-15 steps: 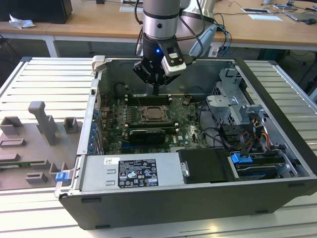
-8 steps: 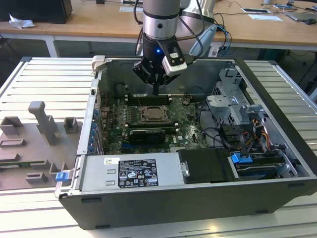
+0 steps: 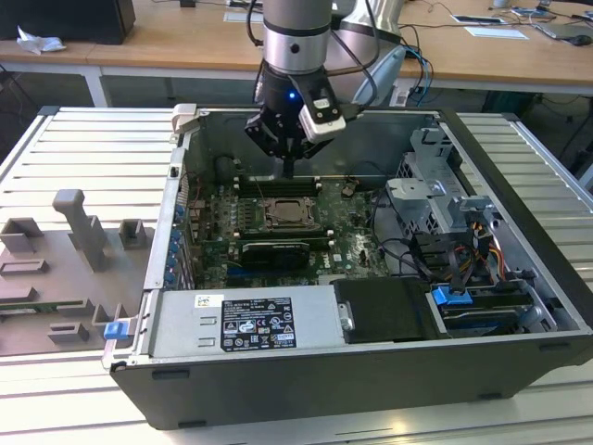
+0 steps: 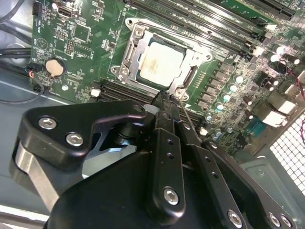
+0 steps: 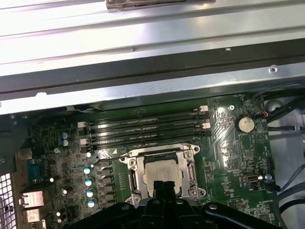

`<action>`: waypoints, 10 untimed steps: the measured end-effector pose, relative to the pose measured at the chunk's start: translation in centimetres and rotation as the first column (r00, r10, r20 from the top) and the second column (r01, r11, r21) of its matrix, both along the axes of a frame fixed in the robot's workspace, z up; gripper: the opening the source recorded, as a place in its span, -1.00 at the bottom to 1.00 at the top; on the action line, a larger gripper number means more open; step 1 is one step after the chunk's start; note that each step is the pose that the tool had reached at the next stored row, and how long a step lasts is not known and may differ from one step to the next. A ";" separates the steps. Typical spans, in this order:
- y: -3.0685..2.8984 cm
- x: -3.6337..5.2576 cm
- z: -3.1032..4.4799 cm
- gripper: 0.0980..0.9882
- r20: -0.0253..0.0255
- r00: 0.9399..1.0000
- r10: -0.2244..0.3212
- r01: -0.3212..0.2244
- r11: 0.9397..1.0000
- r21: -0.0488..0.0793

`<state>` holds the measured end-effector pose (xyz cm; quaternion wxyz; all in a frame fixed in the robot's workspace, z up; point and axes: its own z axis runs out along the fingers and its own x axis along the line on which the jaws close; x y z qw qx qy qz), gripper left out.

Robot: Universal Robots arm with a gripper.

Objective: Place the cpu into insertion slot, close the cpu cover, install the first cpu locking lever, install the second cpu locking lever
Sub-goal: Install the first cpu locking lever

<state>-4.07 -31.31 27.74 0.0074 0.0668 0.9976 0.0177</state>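
Black linkage plates and screws of my gripper (image 4: 164, 98) lie closest in the second wrist view. Its fingers are pressed together at the tips with nothing between them.

Just beyond those tips sits the cpu (image 4: 159, 64), pale top up, lying flat in the insertion slot (image 4: 125, 71). The cpu cover (image 4: 187, 59) is down around it, and the chip shows through the square cut-out. A thin wire lever (image 5: 112, 156) angles out from one corner of the socket. I cannot tell whether my fingers touch it.

In the exterior view my gripper (image 3: 289, 170) hangs at the socket's twelve o'clock, near the cpu (image 3: 285, 212). The long black memory slots (image 3: 278, 183) run at twelve o'clock too, just beside the socket. The black graphics card (image 3: 275, 252) lies at six o'clock. Farther out at six is the silver power supply (image 3: 246, 320) with its label. The metal drive cage (image 3: 435, 185) stands at three o'clock, with a tangle of cables under it. A coin battery (image 5: 245, 124) sits on the green board, apart from the socket.

All of this lies inside the open computer case (image 3: 306, 399). Outside it, at nine o'clock, grey fixtures (image 3: 79, 222) rest on the slatted table (image 3: 74, 139).
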 end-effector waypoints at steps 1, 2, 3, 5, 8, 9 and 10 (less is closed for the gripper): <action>0.00 -0.23 -0.03 -0.98 0.000 1.000 0.000 0.000 1.000 0.000; 0.00 -0.47 -0.04 -0.98 0.000 1.000 0.000 0.000 1.000 0.000; 0.01 -0.74 -0.07 -0.98 0.001 1.000 0.000 0.000 1.000 0.001; 0.00 -1.10 -0.16 -0.98 0.001 1.000 0.000 0.000 1.000 0.001; 0.00 -2.02 -0.64 -0.98 0.001 1.000 0.005 -0.005 1.000 0.001; 0.00 -2.14 -0.77 -0.98 0.001 1.000 0.009 -0.009 1.000 0.001; 0.00 -2.20 -0.96 -0.98 0.001 1.000 0.027 -0.027 1.000 0.001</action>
